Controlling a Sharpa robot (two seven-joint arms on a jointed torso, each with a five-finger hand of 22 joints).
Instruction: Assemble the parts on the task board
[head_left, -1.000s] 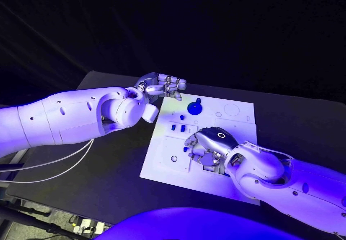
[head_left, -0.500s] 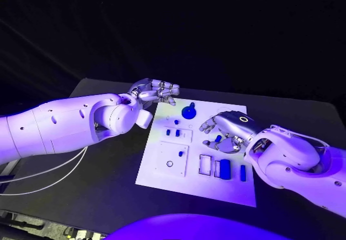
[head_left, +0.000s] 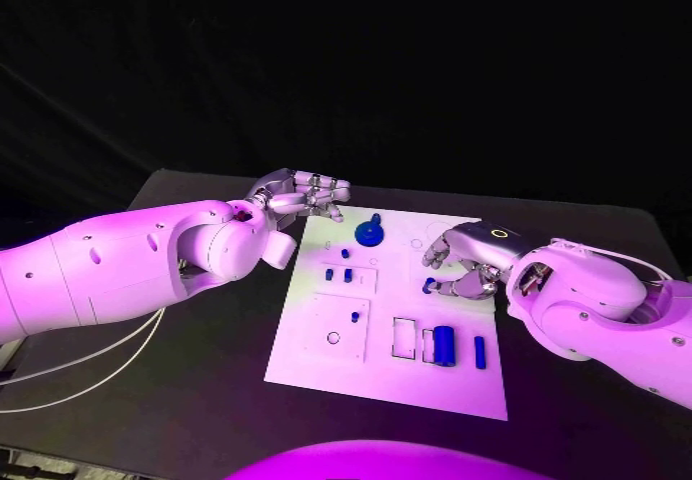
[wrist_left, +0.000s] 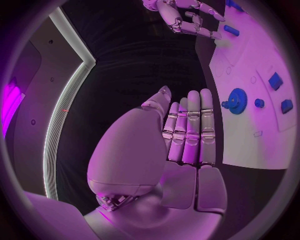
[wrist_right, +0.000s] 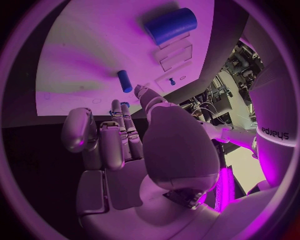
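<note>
From the head camera, the board (head_left: 387, 335) lies mid-table (head_left: 173, 380). The left hand (head_left: 300, 192) hovers off the board's far left corner, fingers curled and holding nothing. The right hand (head_left: 464, 262) hangs over the board's right side, fingers bent down; whether it pinches the small blue piece (head_left: 428, 287) at its fingertips I cannot tell. A gear (head_left: 369, 233) stands near the far edge, a cylinder (head_left: 444, 345) and a bar (head_left: 479, 351) lie near the front. In the left wrist view, the left hand (wrist_left: 181, 145) is partly curled, fingers pressed together, empty, beside the board (wrist_left: 250, 135) with its gear (wrist_left: 237, 101). In the right wrist view, the right hand (wrist_right: 119, 145) has its fingers half curled above the board (wrist_right: 94, 55), near a peg (wrist_right: 124, 80); the cylinder (wrist_right: 170, 25) lies beyond.
</note>
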